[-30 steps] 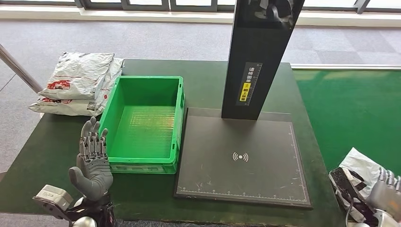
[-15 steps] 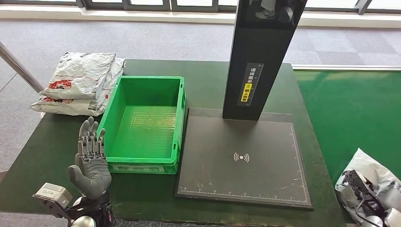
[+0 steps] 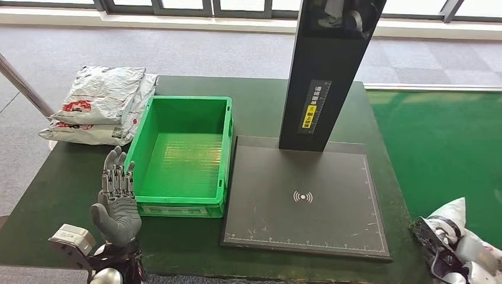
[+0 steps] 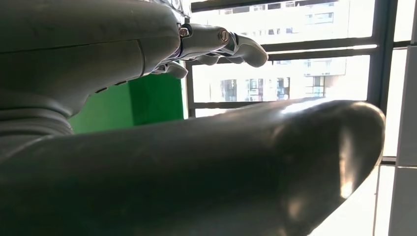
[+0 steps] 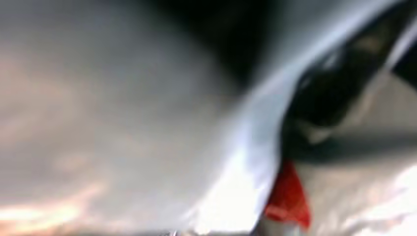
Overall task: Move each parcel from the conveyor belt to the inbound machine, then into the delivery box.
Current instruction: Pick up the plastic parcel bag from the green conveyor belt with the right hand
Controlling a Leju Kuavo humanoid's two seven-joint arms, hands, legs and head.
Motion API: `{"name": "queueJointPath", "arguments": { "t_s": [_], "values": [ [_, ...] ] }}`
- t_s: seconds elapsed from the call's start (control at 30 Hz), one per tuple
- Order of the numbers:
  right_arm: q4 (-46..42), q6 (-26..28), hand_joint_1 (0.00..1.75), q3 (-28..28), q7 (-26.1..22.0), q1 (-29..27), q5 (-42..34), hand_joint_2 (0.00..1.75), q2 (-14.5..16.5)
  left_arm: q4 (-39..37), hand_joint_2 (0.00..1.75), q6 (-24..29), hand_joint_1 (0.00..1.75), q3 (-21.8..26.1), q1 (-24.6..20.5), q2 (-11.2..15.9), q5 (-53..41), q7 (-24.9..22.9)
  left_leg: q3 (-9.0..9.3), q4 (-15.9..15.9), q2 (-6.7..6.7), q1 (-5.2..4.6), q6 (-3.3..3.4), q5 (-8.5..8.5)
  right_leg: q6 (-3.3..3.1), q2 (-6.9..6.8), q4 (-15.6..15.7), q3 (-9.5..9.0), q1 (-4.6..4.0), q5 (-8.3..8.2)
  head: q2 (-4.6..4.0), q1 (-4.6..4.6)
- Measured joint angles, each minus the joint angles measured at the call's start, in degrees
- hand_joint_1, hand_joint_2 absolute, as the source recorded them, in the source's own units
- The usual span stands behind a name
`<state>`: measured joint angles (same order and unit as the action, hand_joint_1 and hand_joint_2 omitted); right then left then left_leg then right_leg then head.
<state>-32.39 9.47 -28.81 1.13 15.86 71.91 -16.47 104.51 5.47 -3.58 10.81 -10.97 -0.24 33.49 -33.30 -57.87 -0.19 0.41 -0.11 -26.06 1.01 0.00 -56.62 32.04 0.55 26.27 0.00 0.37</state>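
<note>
A white parcel [image 3: 459, 214] with black and red print hangs at the table's near right corner, by the green conveyor belt [image 3: 444, 142]. My right hand [image 3: 435, 244] grips it, its grey fingers on the parcel's near side. The right wrist view is blurred, with the parcel's [image 5: 123, 123] white film close against the camera. The inbound machine's black plate [image 3: 266, 177] lies mid-table with its dark column [image 3: 325, 71] behind. The green delivery box [image 3: 225, 151] stands left of the plate with nothing in it. My left hand [image 3: 118, 198] is open, fingers upright, beside the box's near left corner.
Two or three white parcels [image 3: 100, 103] are stacked at the table's back left corner. A metal pole [image 3: 23, 86] slants past the left edge. Grey floor and windows lie beyond the table. The left hand's [image 4: 147, 147] grey cover shows large in its wrist view.
My right hand has gone from lying over the parcel to gripping it; the parcel has bunched up and turned. The left hand has hardly moved.
</note>
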Motion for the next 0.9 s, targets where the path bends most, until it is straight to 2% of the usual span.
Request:
{"name": "queueJointPath", "arguments": {
  "t_s": [0.13,0.23,0.4,0.67,0.8,0.9],
  "values": [
    [-4.52,0.43,1.75,0.49,-0.07,-1.59,-0.97,1.75,1.84,-0.03,0.00,-0.12,0.00,0.00,-0.04,-0.01,-0.09,-0.07,-0.04,0.01,0.01,-0.01,-0.01,0.01,-0.01,0.02,-0.02,0.09,0.00,0.01,0.00,0.01],
    [-9.56,6.49,1.75,0.52,-3.45,-3.51,-4.68,1.75,3.63,-0.04,0.00,-0.42,0.00,0.00,-0.05,-0.01,-0.10,-0.13,-0.14,0.01,-0.03,-0.01,-0.03,0.02,-0.04,0.00,-0.06,0.18,0.00,0.04,0.00,0.01],
    [-27.12,16.98,1.75,0.50,-10.04,-9.22,-14.60,1.75,8.95,-0.53,0.00,-0.62,0.00,-0.13,-0.85,-0.01,-0.11,-0.25,-0.22,0.03,-0.07,0.01,-0.07,0.03,-0.16,-0.05,-0.10,0.33,-0.01,0.13,0.00,0.01],
    [-52.39,27.54,1.75,0.31,-20.95,-17.21,-26.07,1.75,16.88,-2.80,0.00,-0.61,0.00,-1.39,-2.66,0.02,0.68,-0.25,-0.30,0.04,-0.04,0.00,-0.14,-0.03,-0.22,-0.02,-0.14,0.43,0.01,0.20,0.00,0.00],
    [-62.90,28.96,1.75,0.86,-30.16,-19.23,-36.90,1.75,20.43,-3.83,0.00,-0.60,0.00,-2.03,-3.73,0.02,0.72,-0.25,-0.31,0.04,-0.05,-0.01,-0.14,-0.03,-0.22,-0.02,-0.15,0.42,0.02,0.20,0.01,0.01],
    [-68.80,26.85,1.75,3.65,-32.84,-20.09,-39.55,1.75,22.53,-4.58,0.00,-0.63,0.00,-2.64,-4.88,-0.03,0.72,-0.37,-0.29,0.04,-0.02,0.00,-0.15,-0.02,-0.22,-0.01,-0.16,0.42,0.01,0.19,0.00,0.01]
  ]
}}
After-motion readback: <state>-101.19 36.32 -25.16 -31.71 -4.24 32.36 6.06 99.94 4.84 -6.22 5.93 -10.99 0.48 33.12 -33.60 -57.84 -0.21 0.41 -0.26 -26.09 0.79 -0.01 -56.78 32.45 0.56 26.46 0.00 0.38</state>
